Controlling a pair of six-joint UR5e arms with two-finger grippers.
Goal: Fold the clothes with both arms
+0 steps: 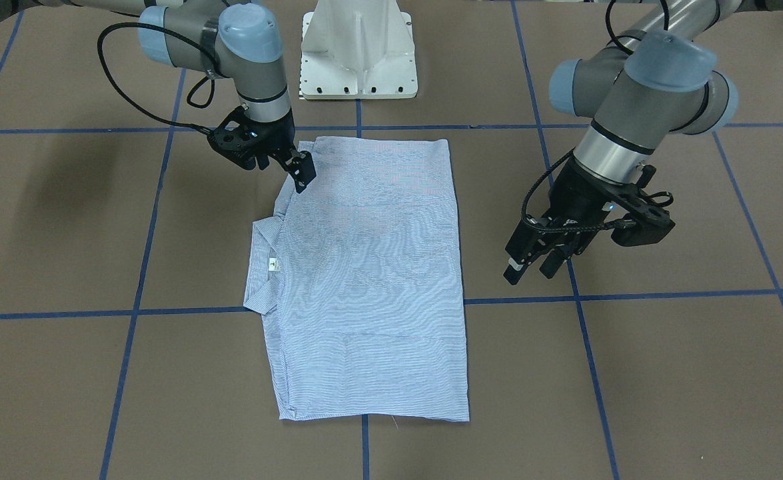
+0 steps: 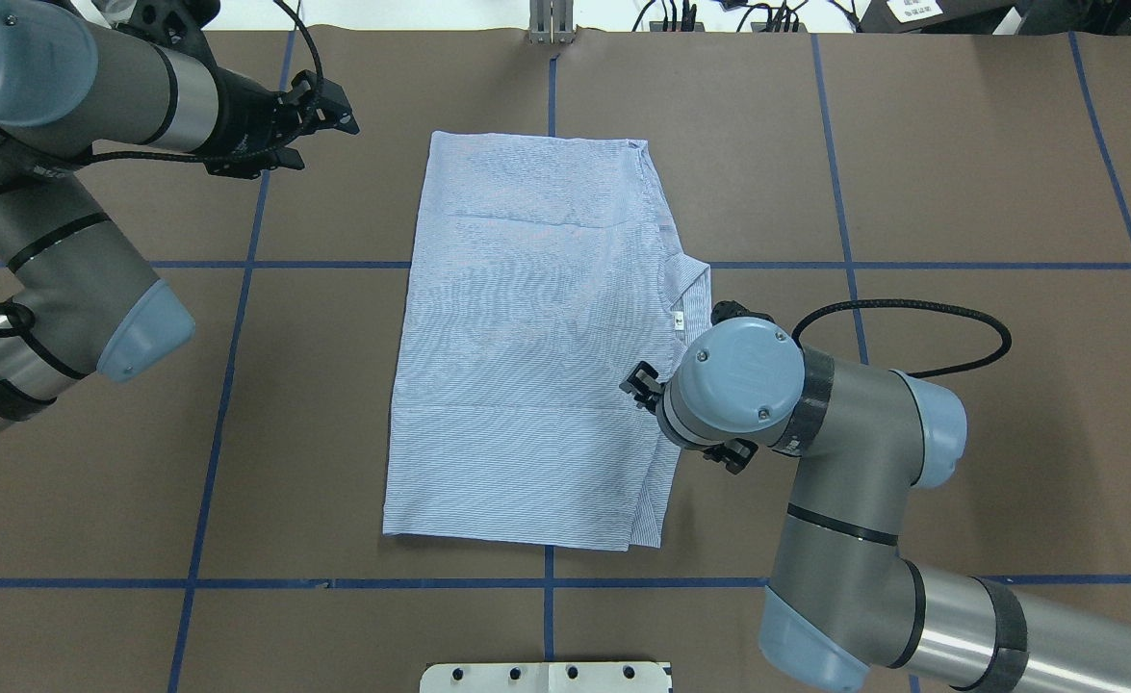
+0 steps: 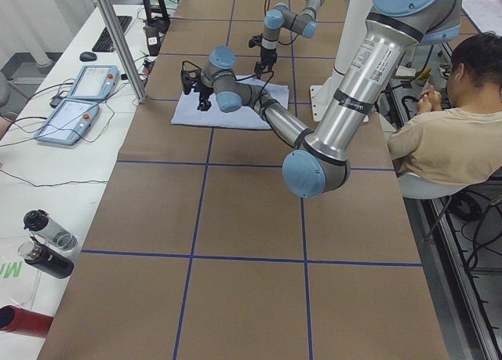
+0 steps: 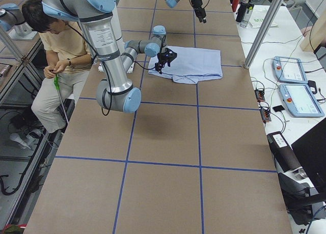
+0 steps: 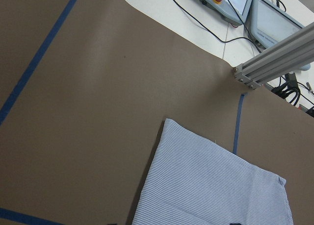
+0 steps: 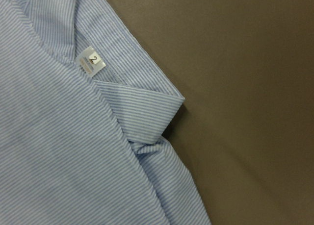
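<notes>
Fingers apart on left gripper (image 1: 530,272), apart on right gripper (image 1: 302,176); shirt (image 1: 364,280) lengthwise front-to-back, collar (image 1: 262,270) toward robot's right.

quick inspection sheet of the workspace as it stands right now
surface: brown paper table with a blue tape grid, lying flat
job's things: striped shirt folded to a rectangle, lying flat; collar sticks out on the robot's right side, neck label showing
clutter: nothing seen on the paper
grippers: left gripper open, empty, off to the side of the shirt; right gripper at the shirt's edge near the collar, open
cables: black cable loop on the right arm, off the shirt
surroundings: seated person, pendants and bottles on the side bench
</notes>
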